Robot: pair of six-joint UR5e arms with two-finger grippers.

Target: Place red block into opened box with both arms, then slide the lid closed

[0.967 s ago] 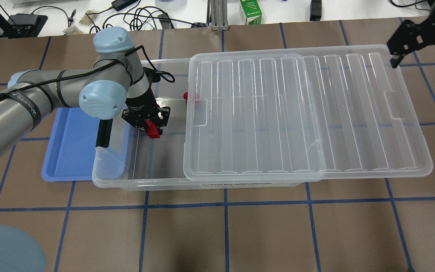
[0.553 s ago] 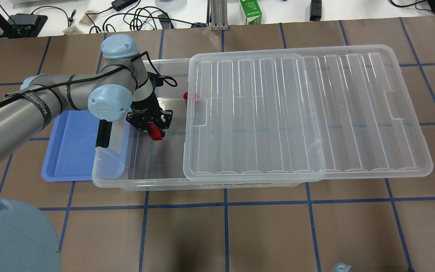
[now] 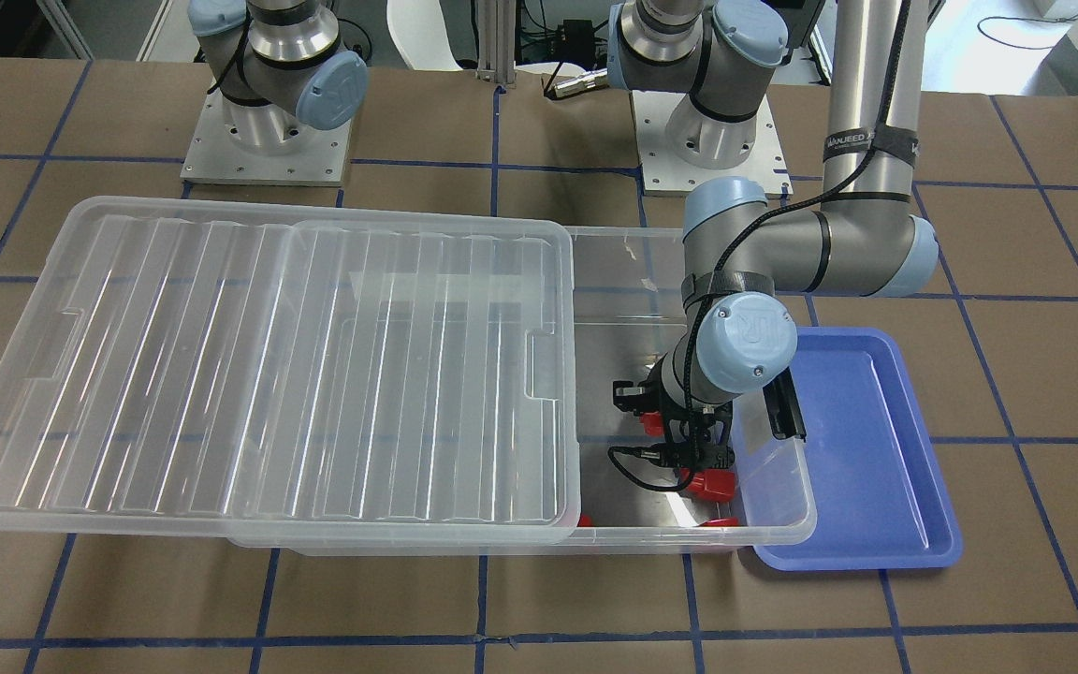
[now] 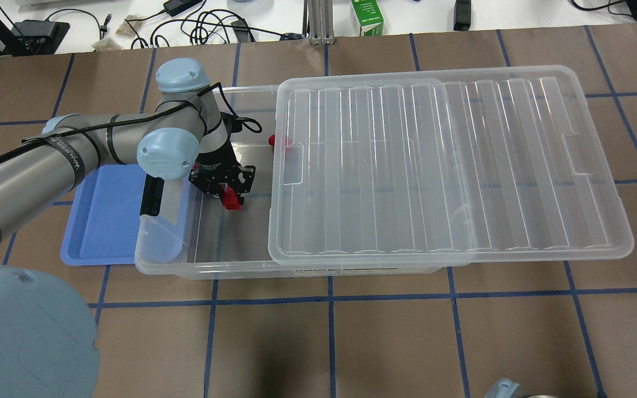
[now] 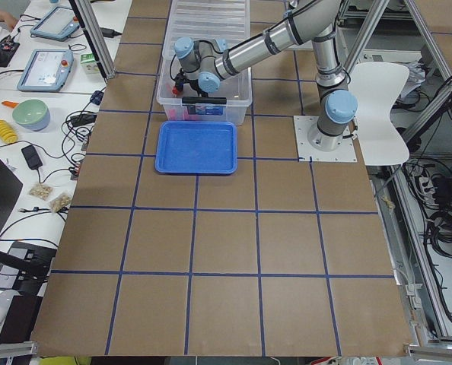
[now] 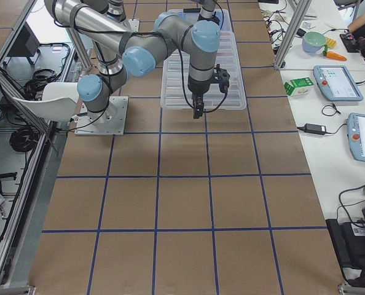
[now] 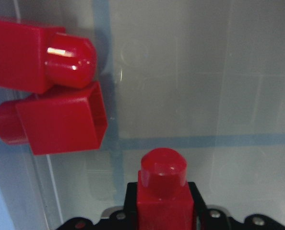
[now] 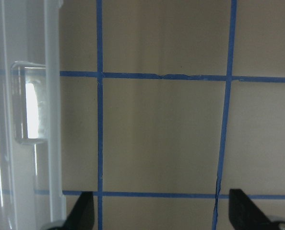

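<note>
In the open left end of the clear box (image 4: 202, 271), my left gripper (image 4: 226, 190) is shut on a red block (image 4: 233, 201). The left wrist view shows that block (image 7: 162, 189) upright between the jaws above the box floor. The ridged clear lid (image 4: 434, 166) covers the rest of the box and overhangs it to the right. From the front, the held block (image 3: 656, 427) shows beside the lid (image 3: 268, 374). My right gripper (image 8: 161, 215) hangs open over bare table just past the lid's far end (image 8: 32, 120).
Two more red blocks (image 7: 51, 96) lie together on the box floor ahead of the left gripper. A shallow blue tray (image 4: 103, 221) sits against the box's left end. Cables and a green carton (image 4: 367, 19) lie beyond the table's far edge.
The left arm has moved lower into the box with the red block. The right gripper has left the overhead view's top right corner.
</note>
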